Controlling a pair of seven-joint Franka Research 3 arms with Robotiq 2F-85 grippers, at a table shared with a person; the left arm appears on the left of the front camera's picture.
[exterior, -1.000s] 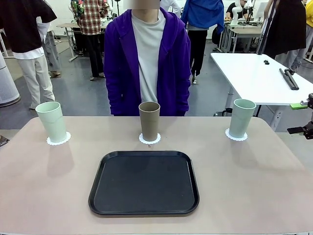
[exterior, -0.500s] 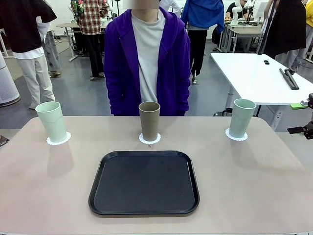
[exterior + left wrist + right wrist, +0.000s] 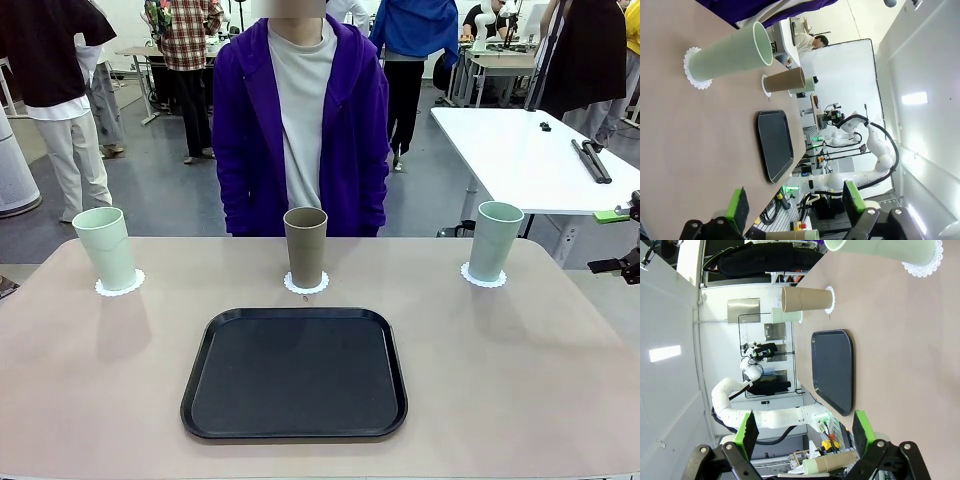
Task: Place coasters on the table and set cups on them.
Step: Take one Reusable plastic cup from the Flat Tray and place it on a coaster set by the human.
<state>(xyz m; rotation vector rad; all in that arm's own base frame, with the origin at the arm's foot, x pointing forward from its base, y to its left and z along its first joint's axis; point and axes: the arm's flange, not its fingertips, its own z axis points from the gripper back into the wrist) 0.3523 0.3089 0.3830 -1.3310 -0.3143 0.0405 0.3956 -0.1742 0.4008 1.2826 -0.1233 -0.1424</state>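
Three cups stand upright on coasters along the far side of the table (image 3: 520,380). A mint cup (image 3: 105,248) is on the left coaster (image 3: 121,284), a tan cup (image 3: 305,245) on the middle coaster (image 3: 306,287), and a mint cup (image 3: 496,240) on the right coaster (image 3: 483,278). My right gripper (image 3: 615,240) hangs off the table's right edge, open and empty (image 3: 805,432). My left gripper (image 3: 796,205) is open and empty, looking along the table at the near mint cup (image 3: 730,55), its coaster (image 3: 692,70) and the tan cup (image 3: 785,80).
A black tray (image 3: 295,373) lies empty at the table's middle front. A person in a purple jacket (image 3: 300,120) stands behind the tan cup, hands down. A white table (image 3: 520,150) stands at the back right.
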